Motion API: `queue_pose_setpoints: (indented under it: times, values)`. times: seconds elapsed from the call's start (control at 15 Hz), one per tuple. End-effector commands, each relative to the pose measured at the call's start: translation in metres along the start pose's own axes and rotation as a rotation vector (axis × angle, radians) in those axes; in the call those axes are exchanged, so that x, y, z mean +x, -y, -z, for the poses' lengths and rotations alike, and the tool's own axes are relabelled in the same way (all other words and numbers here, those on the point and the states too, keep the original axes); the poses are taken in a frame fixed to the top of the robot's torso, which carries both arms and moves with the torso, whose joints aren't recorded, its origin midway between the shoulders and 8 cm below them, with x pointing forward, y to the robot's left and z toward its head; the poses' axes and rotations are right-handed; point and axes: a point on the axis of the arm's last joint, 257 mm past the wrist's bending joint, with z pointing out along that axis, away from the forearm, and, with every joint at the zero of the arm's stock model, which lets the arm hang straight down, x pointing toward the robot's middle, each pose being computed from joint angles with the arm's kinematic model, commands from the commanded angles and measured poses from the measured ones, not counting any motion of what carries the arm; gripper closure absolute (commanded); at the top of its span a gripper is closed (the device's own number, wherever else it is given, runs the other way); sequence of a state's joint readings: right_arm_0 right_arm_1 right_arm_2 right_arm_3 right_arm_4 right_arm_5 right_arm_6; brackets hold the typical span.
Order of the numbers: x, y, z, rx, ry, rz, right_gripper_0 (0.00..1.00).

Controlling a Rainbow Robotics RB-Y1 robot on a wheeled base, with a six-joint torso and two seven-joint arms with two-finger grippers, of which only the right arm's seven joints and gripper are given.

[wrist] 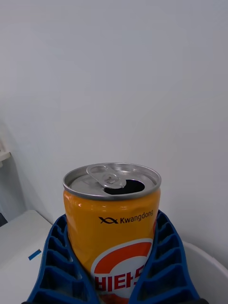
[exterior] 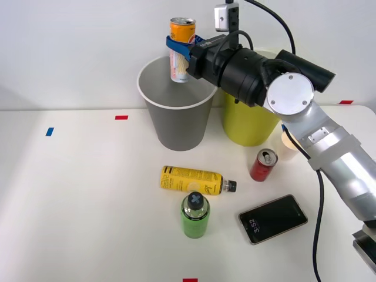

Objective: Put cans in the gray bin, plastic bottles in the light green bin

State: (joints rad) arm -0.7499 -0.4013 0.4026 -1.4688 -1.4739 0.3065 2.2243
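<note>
Orange-and-white can (exterior: 181, 50), gray bin (exterior: 176, 114), yellow-green bin (exterior: 249, 126), red can (exterior: 263, 165)

Right tool (exterior: 178, 46) clamped, arm outstretched

The slim orange and white can (wrist: 111, 223) had a glossy printed wall and a brushed silver metal top. The tool's fingers (wrist: 168, 266) were ribbed blue plastic with a dull sheen. The gray bin (exterior: 176, 111) looked matt and smooth, as did the white surface (exterior: 82, 194). The smartphone (exterior: 273, 218) showed a glossy black glass face. The arm's shell (exterior: 346, 170) was satin silver.
</note>
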Motion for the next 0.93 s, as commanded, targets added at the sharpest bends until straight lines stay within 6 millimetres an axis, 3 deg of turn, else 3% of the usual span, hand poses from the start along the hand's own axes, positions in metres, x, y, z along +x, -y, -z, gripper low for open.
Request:
queue_pose_setpoints:
  times: [0.07, 0.13, 0.27, 0.53, 0.6, 0.73, 0.93]
  values:
    - [0.014, 0.003, -0.013, 0.017, -0.023, 0.019, 1.0]
    - [0.014, 0.004, -0.013, 0.02, -0.023, 0.021, 1.0]
    - [0.019, 0.011, -0.008, 0.026, -0.045, 0.042, 0.59]
    - [0.02, 0.014, -0.006, 0.028, -0.051, 0.047, 0.06]
    - [0.022, 0.012, -0.006, 0.022, -0.058, 0.045, 0.0]
    - [0.024, 0.009, -0.004, 0.004, -0.073, 0.03, 0.0]
    - [0.005, 0.003, 0.012, -0.024, -0.054, 0.068, 0.0]
